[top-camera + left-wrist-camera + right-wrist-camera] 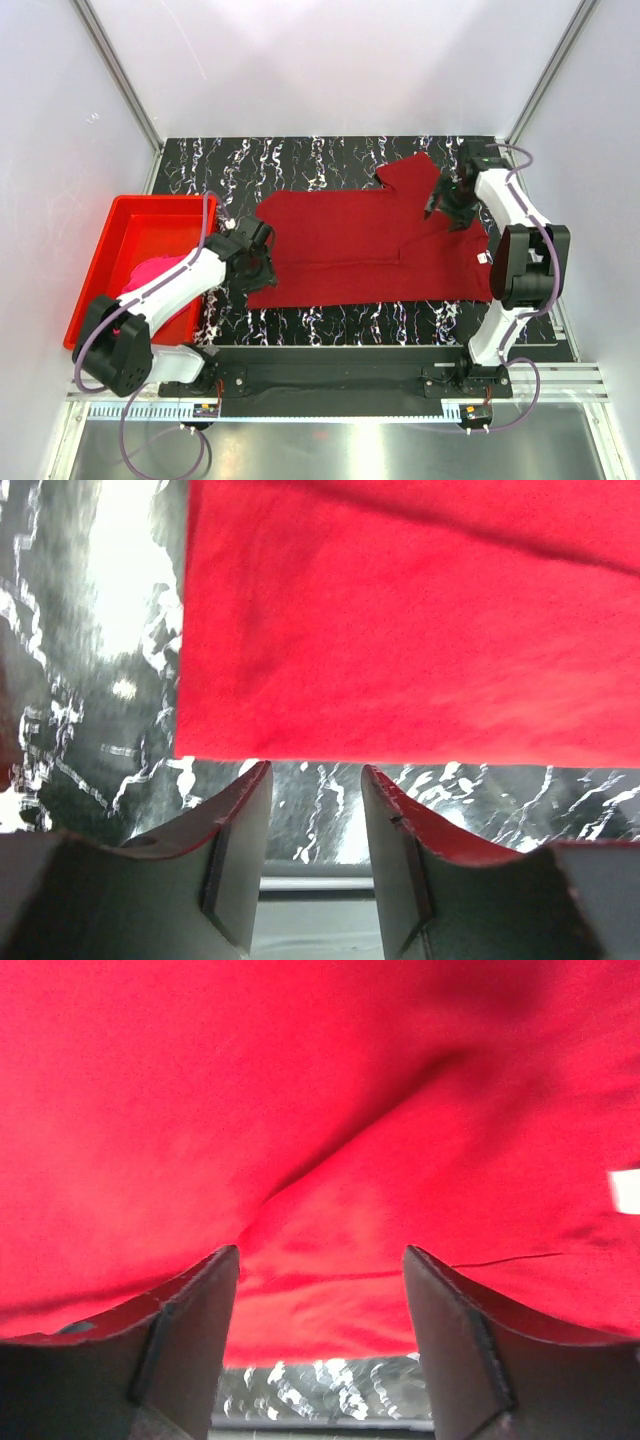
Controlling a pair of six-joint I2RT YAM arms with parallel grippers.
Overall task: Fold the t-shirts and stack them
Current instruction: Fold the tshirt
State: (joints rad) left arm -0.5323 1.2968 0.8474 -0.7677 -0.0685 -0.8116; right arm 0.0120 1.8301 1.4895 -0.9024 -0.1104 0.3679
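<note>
Top external view: a dark crimson t-shirt (350, 250) is seen spread flat across the black, white-veined table (300, 160), its long axis running left to right. A small white neck label (483, 258) is shown at the shirt's right end, beside the right arm's lower link. In the right wrist view the same label is cut by the frame's right edge, and no writing on it can be read in either view. No brand or print is visible on the cloth.

The shirt's left edge is straight and its near edge runs roughly parallel to the table's front, with a strip of bare table left between them. One sleeve is pointed toward the far edge, where a wider band of bare table is left open. Folds and a crease are seen in the right half of the shirt.

The left gripper (262, 265) is placed at the shirt's left edge. In its wrist view the fingers are seen apart, with only table between them and the cloth's hem just ahead — nothing is clamped. The right gripper (443, 205) is held over the right part of the shirt, below the sleeve. Its fingers are likewise spread, with red cloth lying beyond and beneath them and nothing gripped.

A red plastic bin (150, 232) is set at the table's left side, just beside the left arm, and a magenta pink t-shirt (148, 272) is bunched inside it — partly hidden by that arm.
</note>
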